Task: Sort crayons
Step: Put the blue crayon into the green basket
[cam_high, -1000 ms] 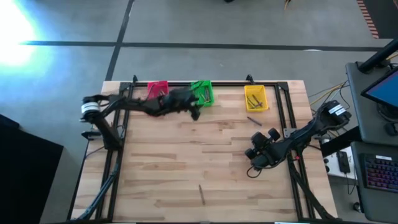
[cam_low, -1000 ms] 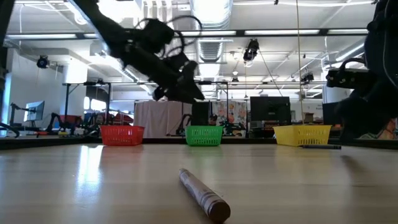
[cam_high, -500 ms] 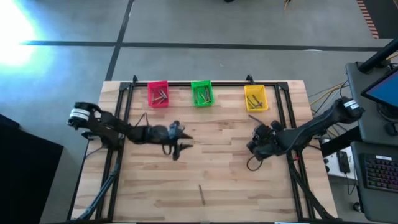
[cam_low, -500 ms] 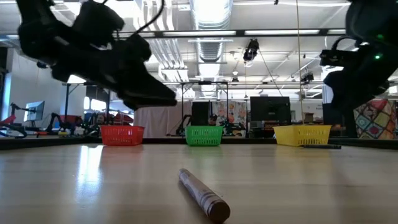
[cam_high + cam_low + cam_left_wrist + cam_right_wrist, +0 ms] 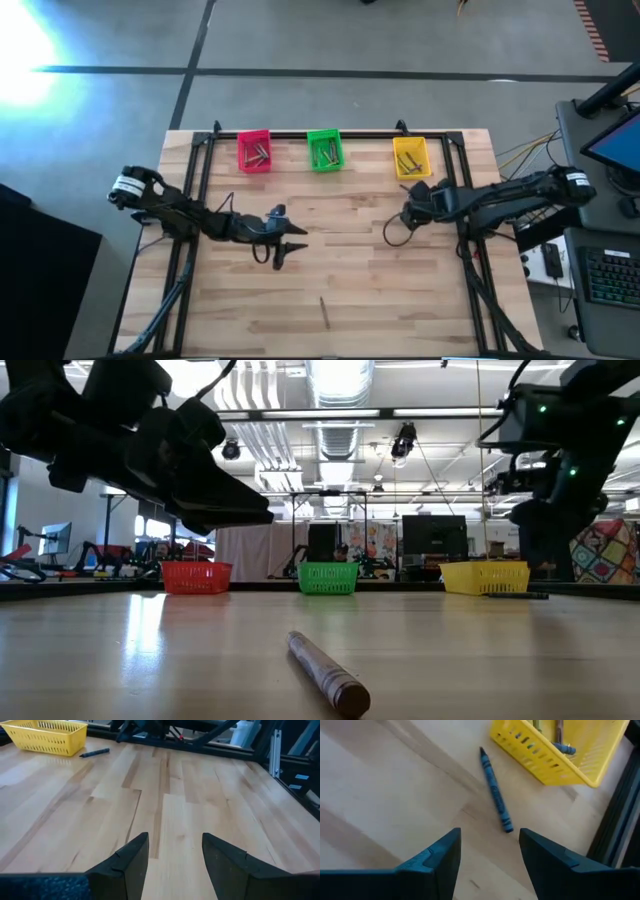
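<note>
Thin blue crayon (image 5: pixel 495 791) seen just ahead of spread right gripper (image 5: pixel 487 851) jaws, beside slatted yellow basket (image 5: pixel 545 760); gripper shifted binward. Left gripper (image 5: pixel 175 855) spread, empty, moved mid-table.

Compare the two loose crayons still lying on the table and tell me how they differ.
The blue crayon lies at the far side beside the yellow plastic bin; the brownish crayon lies alone near the front edge. The right tool, open, hovers just short of the blue crayon; no tool is near the brownish one. Both crayons lie flat on the wooden table, outside any bin.
</note>
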